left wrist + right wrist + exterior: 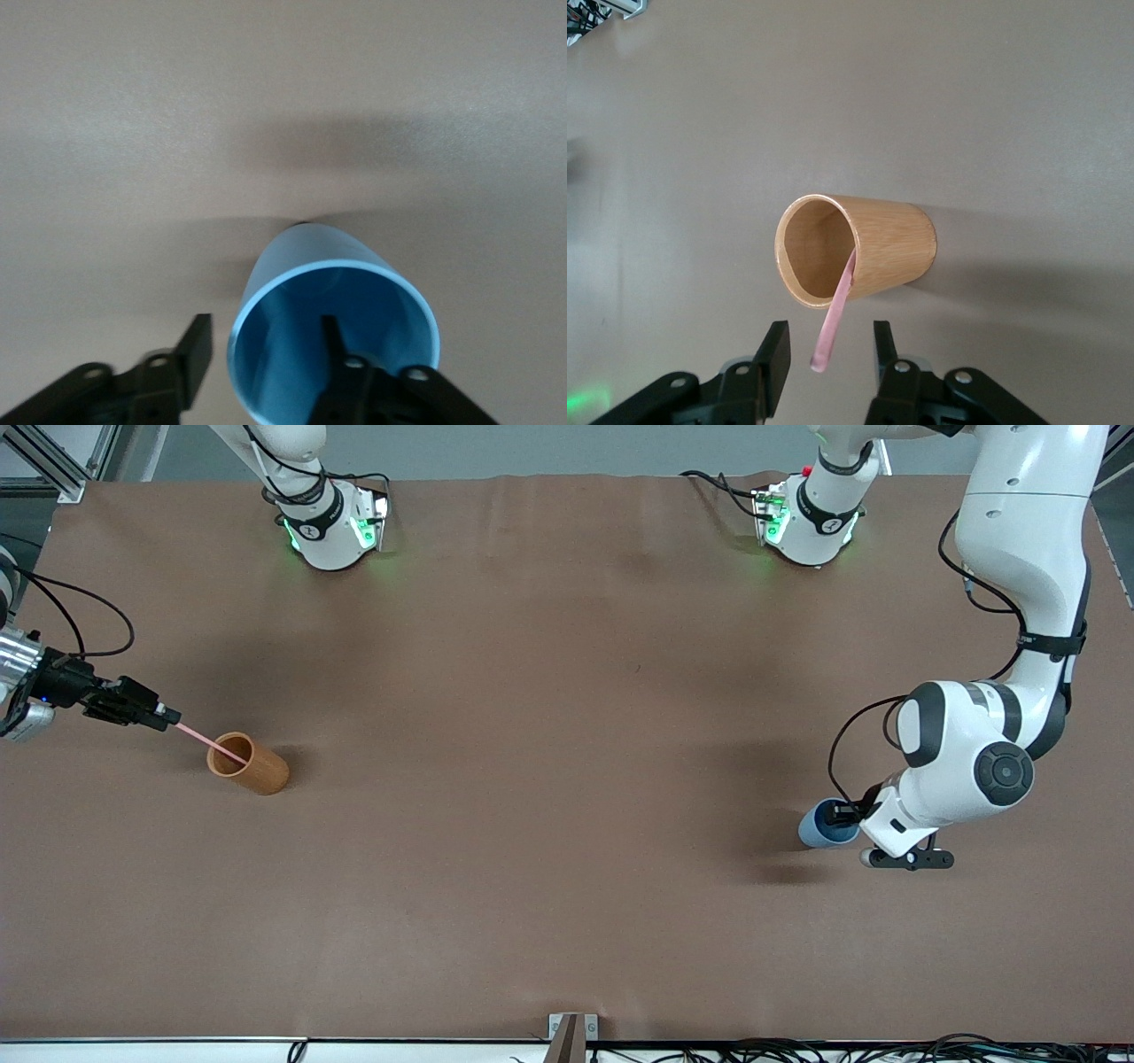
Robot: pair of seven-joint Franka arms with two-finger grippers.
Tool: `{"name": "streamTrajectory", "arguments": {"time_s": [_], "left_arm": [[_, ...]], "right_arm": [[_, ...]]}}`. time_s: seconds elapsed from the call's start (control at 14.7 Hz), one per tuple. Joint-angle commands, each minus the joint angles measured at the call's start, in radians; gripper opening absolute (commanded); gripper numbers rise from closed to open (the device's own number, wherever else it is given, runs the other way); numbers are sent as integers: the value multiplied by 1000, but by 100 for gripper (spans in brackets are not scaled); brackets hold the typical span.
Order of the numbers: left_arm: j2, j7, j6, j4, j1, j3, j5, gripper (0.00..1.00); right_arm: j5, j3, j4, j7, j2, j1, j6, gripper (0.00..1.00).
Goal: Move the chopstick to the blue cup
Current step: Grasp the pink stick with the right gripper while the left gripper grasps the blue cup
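Observation:
The pink chopstick (208, 741) leans in the tan cup (261, 772) near the right arm's end of the table, its upper end sticking out over the rim. My right gripper (168, 716) is open, and the stick's free end (837, 310) lies between its fingers (778, 354) without touching them. The tan cup also shows in the right wrist view (886, 252). The blue cup (817, 828) stands near the left arm's end. My left gripper (266, 345) is open astride the cup's rim (292, 257), one finger (332, 350) inside and the other outside.
Both arm bases (332, 527) (811, 522) stand along the table's edge farthest from the front camera. A small metal bracket (571, 1036) and cables lie at the nearest edge. The brown table (549, 779) is bare between the two cups.

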Motion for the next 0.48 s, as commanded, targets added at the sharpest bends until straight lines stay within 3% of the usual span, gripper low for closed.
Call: {"name": "streamTrajectory", "arguments": {"time_s": [0.0, 0.2, 0.41], "left_arm": [[-7, -6, 47, -30, -10, 6, 0, 0], [-33, -32, 35, -18, -21, 6, -1, 0], [-91, -197, 26, -16, -102, 8, -1, 0]], "right_arm": [[34, 14, -12, -24, -4, -18, 9, 30], [36, 14, -10, -22, -4, -16, 4, 5], [37, 14, -5, -21, -6, -16, 1, 3]]}}
